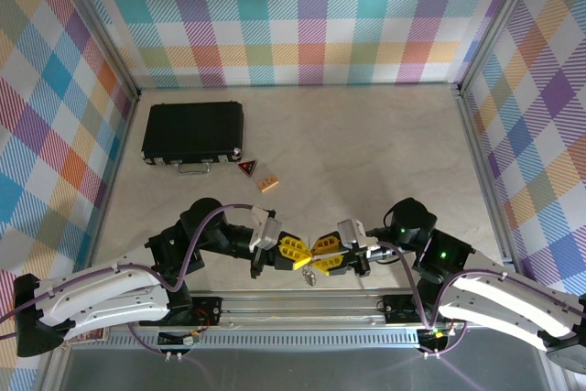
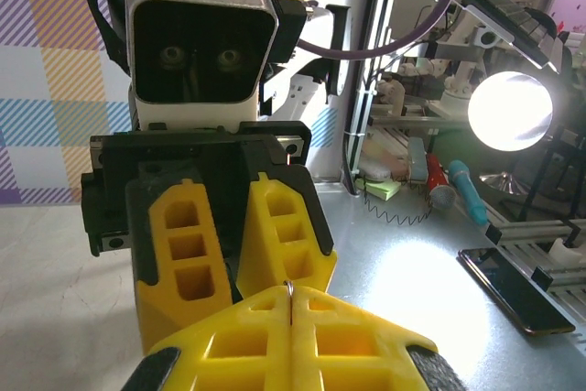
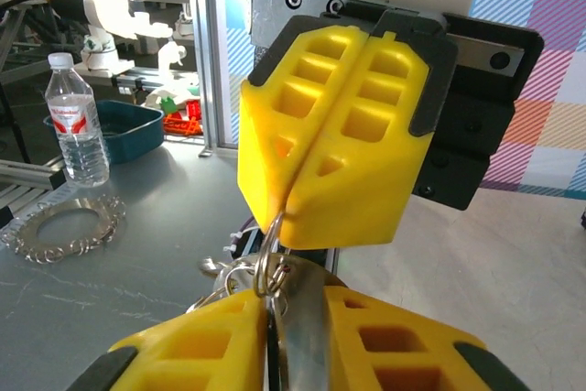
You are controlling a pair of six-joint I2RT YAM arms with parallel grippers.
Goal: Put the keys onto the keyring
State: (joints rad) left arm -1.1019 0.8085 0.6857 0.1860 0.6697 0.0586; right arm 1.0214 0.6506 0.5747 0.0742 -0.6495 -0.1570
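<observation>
Boxed in on three sides by pastel checked wall panels (image 1: pixel 302 16). Below, a pale beige worktop (image 1: pixel 366 153). At far left on it, a black rectangular hard case (image 1: pixel 192 130). At the near edge, tip to tip, the left gripper (image 1: pixel 307 257) and the right gripper (image 1: pixel 320 255), both with yellow fingers. The right jaws part open, gripping no key, with the flat silver-grey metal keys (image 3: pixel 298 318) dangling below both tips. Well apart from those, near the case's front right corner, a small tan wooden block (image 1: pixel 267 184) and a red-and-black triangular tag (image 1: pixel 248 168). Smallest, a thin silver wire loop (image 3: pixel 273 231) threading the keys, pinched in the fully closed left jaws.
</observation>
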